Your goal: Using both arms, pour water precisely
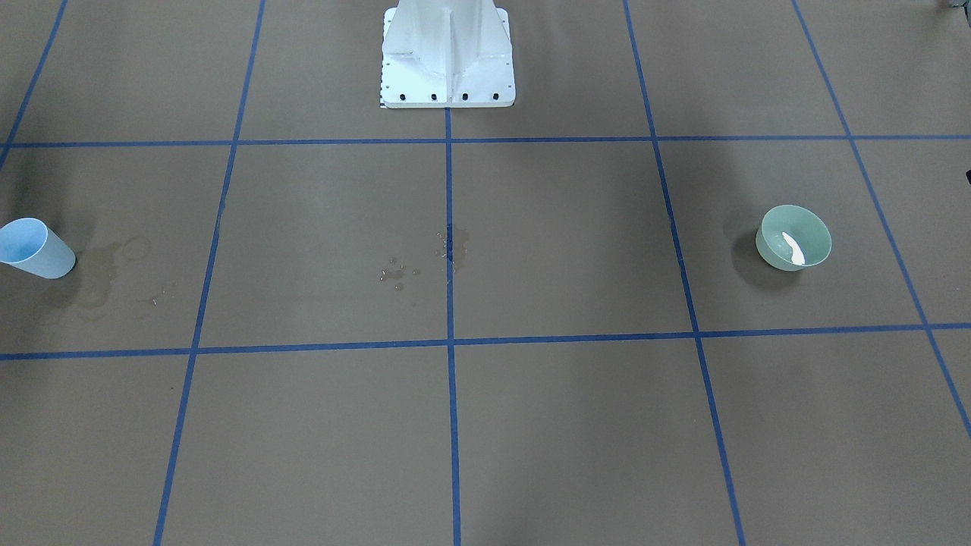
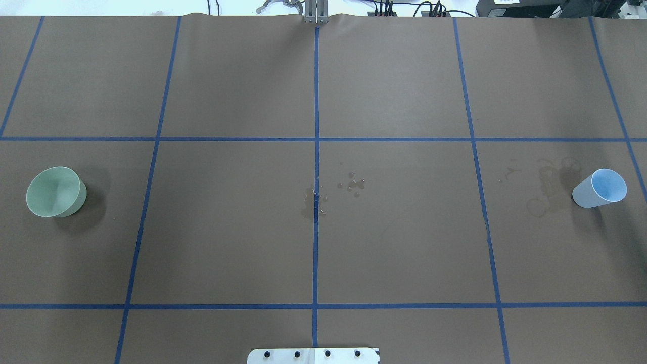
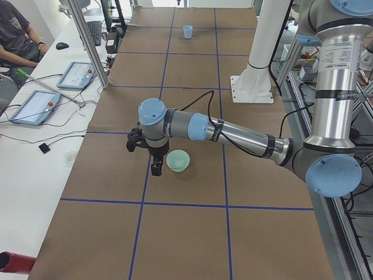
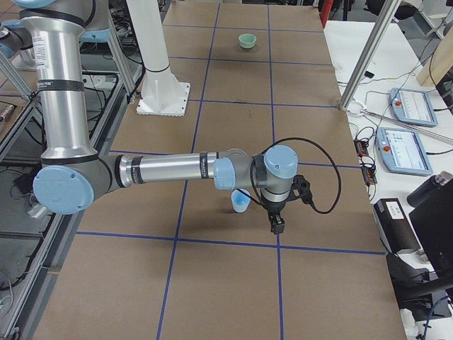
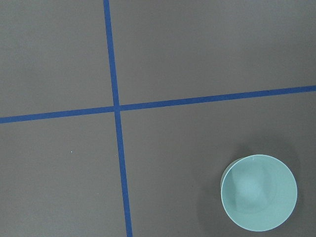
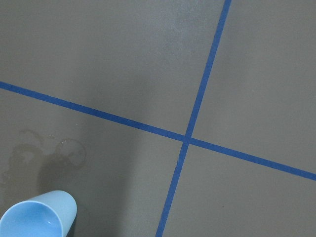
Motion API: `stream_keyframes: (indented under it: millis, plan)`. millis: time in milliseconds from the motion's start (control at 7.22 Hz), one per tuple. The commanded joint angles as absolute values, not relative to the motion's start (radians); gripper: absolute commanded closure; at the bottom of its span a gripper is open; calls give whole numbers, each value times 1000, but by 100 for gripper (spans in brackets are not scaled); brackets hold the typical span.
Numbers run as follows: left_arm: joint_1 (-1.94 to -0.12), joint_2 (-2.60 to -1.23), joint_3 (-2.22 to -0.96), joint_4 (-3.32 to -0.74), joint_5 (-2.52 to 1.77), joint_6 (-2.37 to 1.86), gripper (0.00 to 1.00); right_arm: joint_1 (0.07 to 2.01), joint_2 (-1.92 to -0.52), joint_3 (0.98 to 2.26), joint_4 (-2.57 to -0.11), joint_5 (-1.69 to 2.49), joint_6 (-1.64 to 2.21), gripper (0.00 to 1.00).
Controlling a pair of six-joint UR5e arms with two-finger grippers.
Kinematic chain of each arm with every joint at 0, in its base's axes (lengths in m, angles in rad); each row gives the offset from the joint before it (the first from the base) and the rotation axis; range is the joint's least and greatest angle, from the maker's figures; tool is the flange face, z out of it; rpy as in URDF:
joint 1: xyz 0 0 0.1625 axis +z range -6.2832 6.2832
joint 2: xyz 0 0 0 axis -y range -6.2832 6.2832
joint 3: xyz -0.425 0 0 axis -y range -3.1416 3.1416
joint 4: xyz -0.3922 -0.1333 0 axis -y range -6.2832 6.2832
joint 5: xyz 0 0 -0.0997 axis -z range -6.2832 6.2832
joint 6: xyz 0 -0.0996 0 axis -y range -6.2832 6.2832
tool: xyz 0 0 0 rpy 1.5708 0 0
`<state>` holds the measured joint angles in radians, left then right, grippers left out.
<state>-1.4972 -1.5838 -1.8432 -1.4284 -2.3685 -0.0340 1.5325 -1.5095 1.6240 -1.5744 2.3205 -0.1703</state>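
A pale green bowl (image 1: pixel 795 237) stands upright on the brown table, with water (image 1: pixel 793 249) showing in it as a white reflection. It also shows in the overhead view (image 2: pixel 54 192) and the left wrist view (image 5: pixel 258 192). A light blue cup (image 1: pixel 36 248) stands at the other end, also in the overhead view (image 2: pixel 600 188) and the right wrist view (image 6: pixel 38 215). My left arm (image 3: pixel 233 131) holds its gripper (image 3: pixel 155 169) high above the table, off to the side of the bowl (image 3: pixel 178 160). My right arm (image 4: pixel 170 170) holds its gripper (image 4: pixel 276 225) high above the table, off to the side of the cup (image 4: pixel 241 202). I cannot tell whether either gripper is open or shut.
Spilled droplets (image 2: pixel 352 185) and a wet patch (image 2: pixel 311 206) lie at the table's middle. Dried ring stains (image 2: pixel 545 184) lie beside the cup. The white bolted pedestal (image 1: pixel 447 61) stands at the robot's edge. Tablets (image 3: pixel 35 106) and a seated person (image 3: pixel 17 35) are beside the table.
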Motion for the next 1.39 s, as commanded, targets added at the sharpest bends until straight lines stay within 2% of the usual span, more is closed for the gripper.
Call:
stream_keyframes:
  millis: [0,1247]
  plan:
    - [-1497,-1579,-1845,-1431,-2368,-34,0,1532,-1490,1629,-1632,2321,-170,0]
    - [-1496,-1581,-1821,-1433,-2368,-34,0,1520,-1503,1618,-1643,2321,-173,0]
